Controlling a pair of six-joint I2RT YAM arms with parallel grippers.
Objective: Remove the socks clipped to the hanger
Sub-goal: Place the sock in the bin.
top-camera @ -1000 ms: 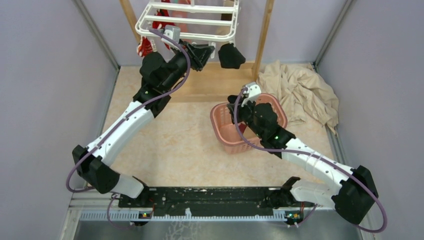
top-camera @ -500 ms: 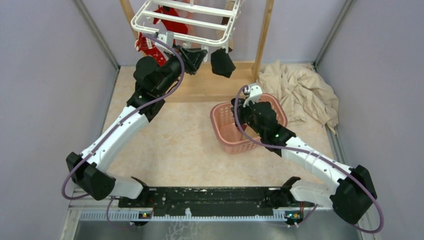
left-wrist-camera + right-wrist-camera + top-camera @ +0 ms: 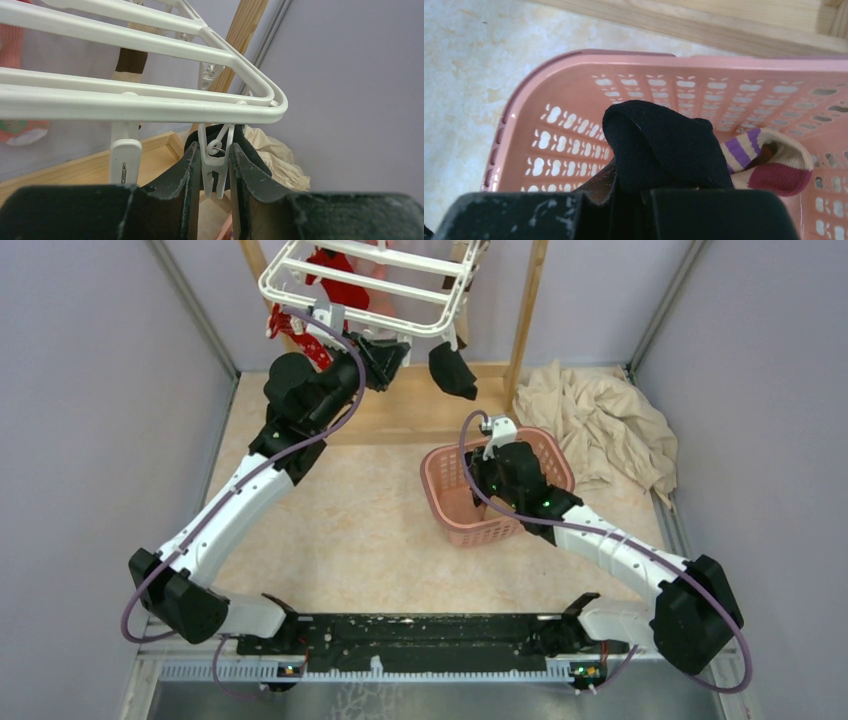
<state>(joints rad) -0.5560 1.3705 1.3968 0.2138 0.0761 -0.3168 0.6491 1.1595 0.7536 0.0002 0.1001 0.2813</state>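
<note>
Shifted toward its own side over the last second, the left hand (image 3: pixel 213 152) has dragged the hanger (image 3: pixel 360 285) with it. The rack now tips and sits further left between the wooden frame (image 3: pixel 525 320) posts. The left hand is closed on a white clip (image 3: pixel 215 172) dangling under the hanger's near corner on the right arm's side, one finger pressed to each flank of the clip. Directly below that corner, the hanging black sock (image 3: pixel 452 370) has swung leftward with the rack and is still clipped. The squeeze has therefore probably moved the hanger without yet freeing the sock. Further along the hanger, on the left arm's side, the red socks (image 3: pixel 340 285) remain attached, and a brown-cuffed sock (image 3: pixel 131 62) hangs behind the bars. Well apart from the hanger, toward the arm bases, the right hand (image 3: pixel 631 186) has turned slightly and moved lower. It is clamped on a second black sock (image 3: pixel 664 145) held over the pink basket (image 3: pixel 574 54). A striped sock (image 3: pixel 774 167) already lies in that basket. The task thus appears partly done: some socks are off the hanger, one awaits dropping, and several are still clipped. Letting go of the clip seems to be what comes next.
</note>
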